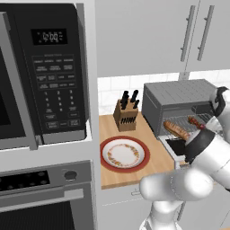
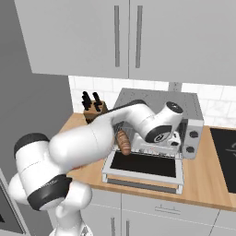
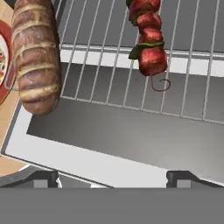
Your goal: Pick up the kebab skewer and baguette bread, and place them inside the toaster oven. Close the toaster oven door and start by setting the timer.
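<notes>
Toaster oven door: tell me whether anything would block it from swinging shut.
Probably yes. The door lies fully open and the rack is pulled out over it, carrying the bread and skewer. The gripper hovers above the door too. Rack and arm must clear first.

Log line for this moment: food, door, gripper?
baguette bread: on rack | kebab skewer: on rack beside it | toaster oven door: down, open | gripper: open, empty, above door | timer: not set

arm bent fwd, wrist angled down; gripper [image 3: 112, 177] fingers spread wide apart, holding nothing.
</notes>
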